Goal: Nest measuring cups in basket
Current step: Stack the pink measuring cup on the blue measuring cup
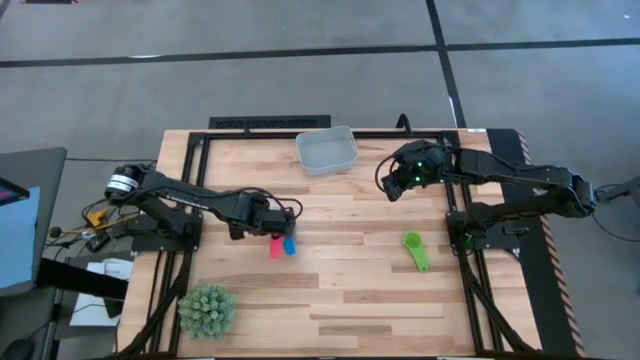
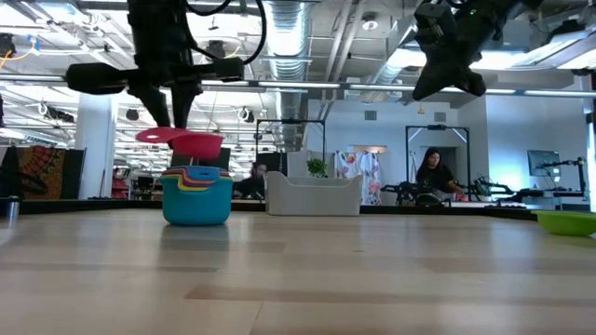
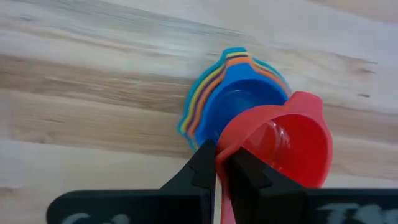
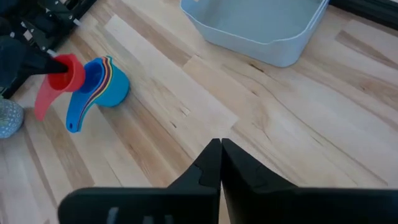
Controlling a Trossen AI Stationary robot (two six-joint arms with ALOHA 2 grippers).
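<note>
Closest to my left wrist camera, my left gripper (image 3: 216, 163) has its two dark fingers pinched shut on the rim of the red plastic measuring cup (image 3: 281, 145), which hangs tilted just above a nested stack of cups (image 3: 233, 96) whose outer bowl is light blue. That view shows the stack's layered rims: blue inside, then orange, yellow and light blue. From table height the red cup (image 2: 188, 140) is clear of the stack (image 2: 196, 197), a gap the overhead camera hides. From above, only the red and blue handles (image 1: 282, 245) show, near the middle of the wooden worktop (image 1: 350, 300).

My right gripper (image 4: 220, 155) hovers high with its fingers closed on nothing, toward the worktop's far right. Its camera takes in the pale grey-blue translucent plastic basket (image 4: 261, 28), which sits at the far edge, well apart from the stack, with bare wood between.

Overhead shows the green measuring cup (image 1: 416, 250) lying by the right edge and the spiky green ball-shaped plant (image 1: 207, 308) at the near left corner.
</note>
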